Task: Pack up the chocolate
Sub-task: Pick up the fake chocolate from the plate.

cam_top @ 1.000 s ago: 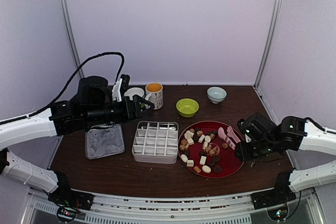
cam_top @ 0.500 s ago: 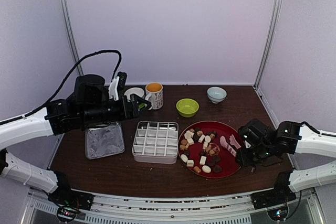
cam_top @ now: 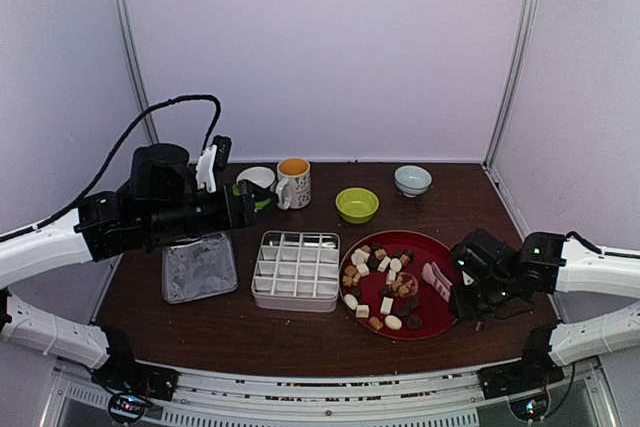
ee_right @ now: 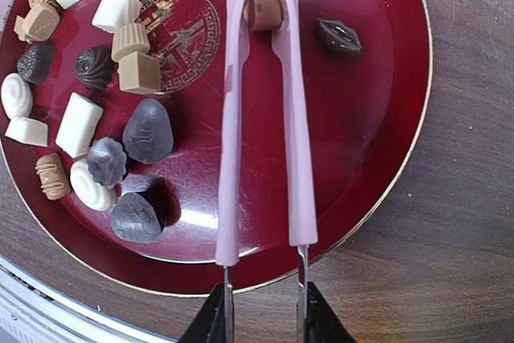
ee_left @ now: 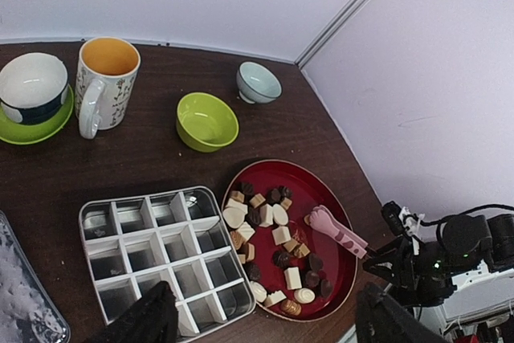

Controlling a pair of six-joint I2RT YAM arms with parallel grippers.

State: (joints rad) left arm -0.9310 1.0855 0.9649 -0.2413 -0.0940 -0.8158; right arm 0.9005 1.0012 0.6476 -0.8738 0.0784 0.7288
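**Tong tips flank a tan chocolate on the red plate**

Nearest the bases, at the table's (ee_right: 450, 238) 4 o'clock, the right gripper (ee_right: 261, 323) is clamped narrowly on the handle end of the pink tongs (ee_right: 229, 158). The blades reach across the red plate (ee_right: 369, 142). Their tips sit on either side of a tan piece (ee_right: 261, 10); whether it is lifted off the plate I cannot tell. A dark lip-shaped piece (ee_right: 337, 38) lies just beside it at 3 o'clock. The rest of the chocolate (ee_right: 147, 130), white, tan and dark, is scattered over the plate's 9 o'clock half.

At the plate's 9 o'clock stands the divided tray (cam_top: 295, 302), and beyond that a pale square tin (cam_top: 198, 267). Above the tin hangs the left gripper (cam_top: 258, 202), its jaws spread wide and holding nothing.

Farthest back, a mug (cam_top: 293, 181) stands at the plate's 10 o'clock, a green bowl (cam_top: 357, 205) at 11 and a pale blue bowl (cam_top: 412, 180) at 12.
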